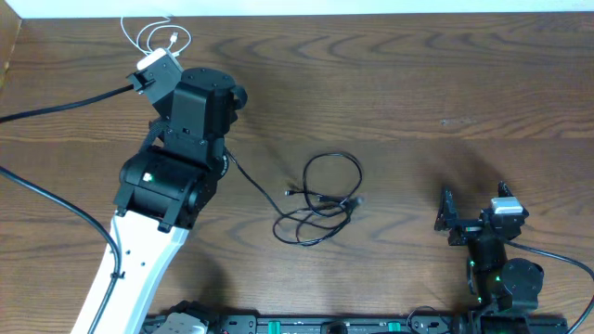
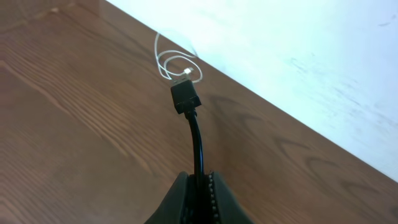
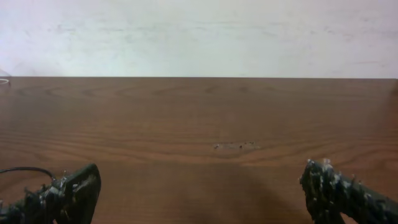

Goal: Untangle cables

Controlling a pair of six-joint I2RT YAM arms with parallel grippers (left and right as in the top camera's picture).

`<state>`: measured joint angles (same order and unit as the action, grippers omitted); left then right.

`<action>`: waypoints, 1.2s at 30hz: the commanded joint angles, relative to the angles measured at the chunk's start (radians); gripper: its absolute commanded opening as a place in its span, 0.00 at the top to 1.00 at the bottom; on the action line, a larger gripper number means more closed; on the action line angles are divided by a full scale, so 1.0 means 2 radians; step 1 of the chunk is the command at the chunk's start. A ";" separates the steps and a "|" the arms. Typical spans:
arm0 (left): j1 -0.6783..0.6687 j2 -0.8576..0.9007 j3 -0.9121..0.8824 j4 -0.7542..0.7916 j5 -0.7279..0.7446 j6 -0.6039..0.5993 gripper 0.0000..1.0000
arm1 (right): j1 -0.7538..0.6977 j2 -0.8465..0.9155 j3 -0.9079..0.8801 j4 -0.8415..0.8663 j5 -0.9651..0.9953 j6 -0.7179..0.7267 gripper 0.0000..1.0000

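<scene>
Left gripper [image 2: 202, 179] clamped on a black cable [image 2: 198, 140] just behind its plug [image 2: 185, 98] — likely to draw it from the tangle [image 1: 320, 206]; white cable [image 2: 166, 62] lies just ahead. Right gripper [image 3: 199, 186] has fingers apart, empty.

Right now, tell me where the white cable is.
Overhead view: the white cable lies coiled at the table's far-left edge, just beyond the left gripper, far from the black cables tangled mid-table.

Robotics lab: left arm [image 1: 167, 186] and right arm [image 1: 501, 269] at a wood-grain table [image 1: 418, 83], white wall [image 3: 199, 31] behind
</scene>
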<state>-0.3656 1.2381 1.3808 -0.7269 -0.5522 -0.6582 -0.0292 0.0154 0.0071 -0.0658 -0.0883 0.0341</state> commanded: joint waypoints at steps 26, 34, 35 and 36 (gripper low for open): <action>0.019 0.062 0.006 0.157 0.612 0.144 0.92 | 0.002 -0.002 -0.001 -0.002 0.004 0.001 0.01; 0.020 0.066 0.006 0.088 0.501 0.144 0.30 | 0.002 -0.002 -0.001 -0.002 0.004 0.001 0.01; 0.020 0.067 0.006 0.074 0.488 0.144 0.21 | 0.002 -0.002 -0.001 -0.002 0.004 0.001 0.01; 0.020 0.067 0.006 0.062 0.479 0.144 0.15 | 0.002 -0.002 -0.001 -0.002 0.004 0.001 0.01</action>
<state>-0.3290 1.3674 1.3808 -0.5709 0.4946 -0.3843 -0.0292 0.0158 0.0071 -0.0662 -0.0883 0.0341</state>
